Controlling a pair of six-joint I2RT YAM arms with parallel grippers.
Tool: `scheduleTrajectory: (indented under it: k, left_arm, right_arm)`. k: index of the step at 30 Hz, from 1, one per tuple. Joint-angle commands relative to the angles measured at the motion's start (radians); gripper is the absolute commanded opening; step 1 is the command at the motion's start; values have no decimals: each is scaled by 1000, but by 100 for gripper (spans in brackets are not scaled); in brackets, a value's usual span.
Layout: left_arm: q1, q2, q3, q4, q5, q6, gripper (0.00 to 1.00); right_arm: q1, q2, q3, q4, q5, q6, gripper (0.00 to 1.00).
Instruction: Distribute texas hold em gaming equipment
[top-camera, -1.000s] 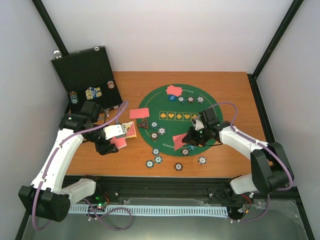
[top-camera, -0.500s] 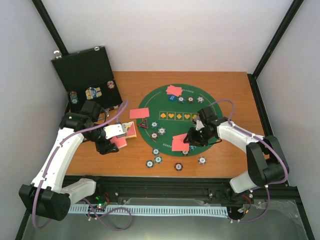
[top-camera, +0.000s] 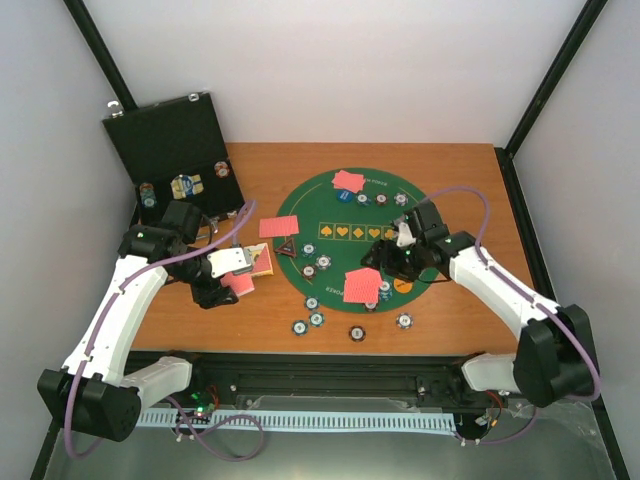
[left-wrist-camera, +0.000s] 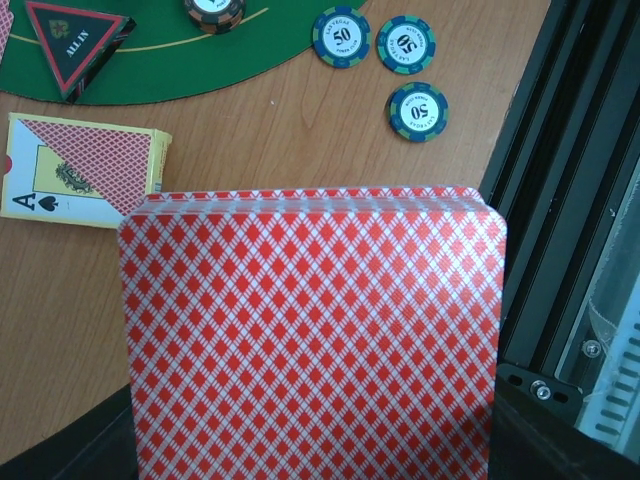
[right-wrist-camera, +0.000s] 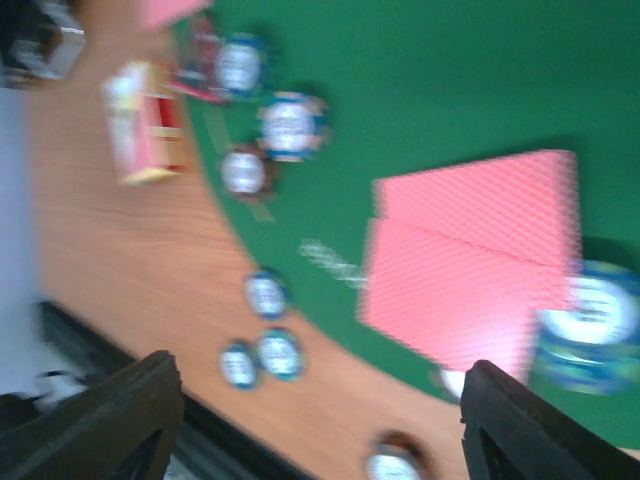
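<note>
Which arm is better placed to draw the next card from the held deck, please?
Probably right: the right gripper hangs open, empty, over the round green felt mat; the left gripper grips the red-backed card deck.

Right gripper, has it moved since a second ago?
Yes. The right gripper has drawn back from the red-backed cards, toward the orange suit symbols.

Enclosure: plain white walls (top-camera: 340, 70) on three sides, with black frame posts (top-camera: 97, 50) slanting up at the back corners. Work surface: orange-brown wooden table (top-camera: 470, 185), grain visible. A black rail (top-camera: 330, 372) runs along the near edge, with a white ribbed cable strip (top-camera: 330, 422) below it. Lighting is even and shadows are soft.
</note>
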Motion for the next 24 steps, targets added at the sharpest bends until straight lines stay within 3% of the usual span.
scheduleTrajectory:
  k: [1, 5, 13, 24]
  left_arm:
    - [-4, -14, 34, 6, 47, 11, 28]
    - [-4, -10, 34, 15, 51, 4, 28]
    - [-4, -9, 25, 14, 52, 0, 28]
    - [-4, -12, 29, 6, 58, -6, 28]
  right_arm:
    - [127, -39, 72, 196, -162, 137, 79]
    - [299, 16, 133, 344, -173, 236, 83]
    - [488, 123, 155, 611, -187, 361, 86]
    - [610, 310, 252, 763, -216, 428, 86]
